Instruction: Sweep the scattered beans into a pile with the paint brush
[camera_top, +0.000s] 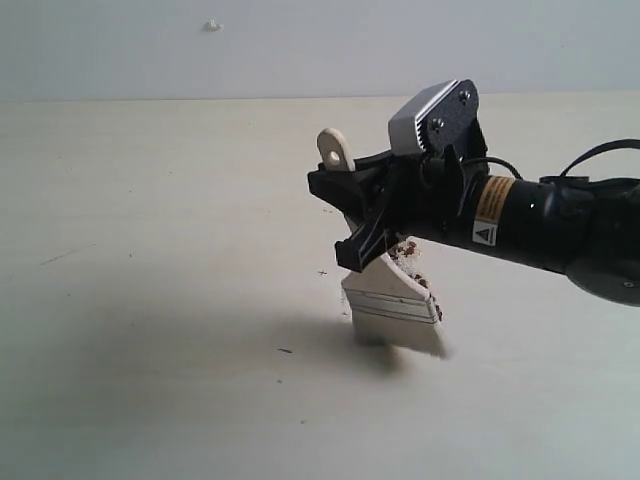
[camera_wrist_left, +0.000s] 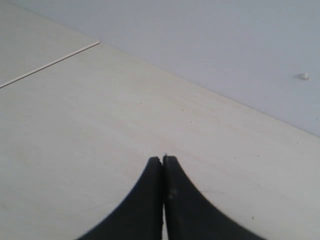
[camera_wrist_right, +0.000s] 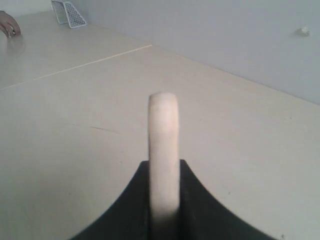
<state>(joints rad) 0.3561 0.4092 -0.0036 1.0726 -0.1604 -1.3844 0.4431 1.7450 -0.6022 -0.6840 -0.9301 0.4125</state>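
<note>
My right gripper (camera_top: 352, 215) reaches in from the right and is shut on the pale wooden handle of the paint brush (camera_top: 392, 305). The handle's holed end (camera_top: 336, 150) sticks up past the fingers. The brush's off-white bristles (camera_top: 405, 338) touch the table. Reddish-brown beans (camera_top: 411, 250) with whitish crumbs lie close behind the brush head, and more beans (camera_top: 434, 296) show at its right edge. The rest of the pile is hidden by brush and arm. In the right wrist view the handle (camera_wrist_right: 163, 130) stands between the jaws of the right gripper (camera_wrist_right: 164, 164). My left gripper (camera_wrist_left: 163, 159) is shut on nothing above bare table.
A pale table (camera_top: 150, 300) runs to a light wall with a small white speck (camera_top: 212, 25). The right wrist view shows a wire mesh object (camera_wrist_right: 70, 14) and a person's hand (camera_wrist_right: 9, 25) at the table's far corner. A seam (camera_wrist_left: 50, 62) crosses the tabletop.
</note>
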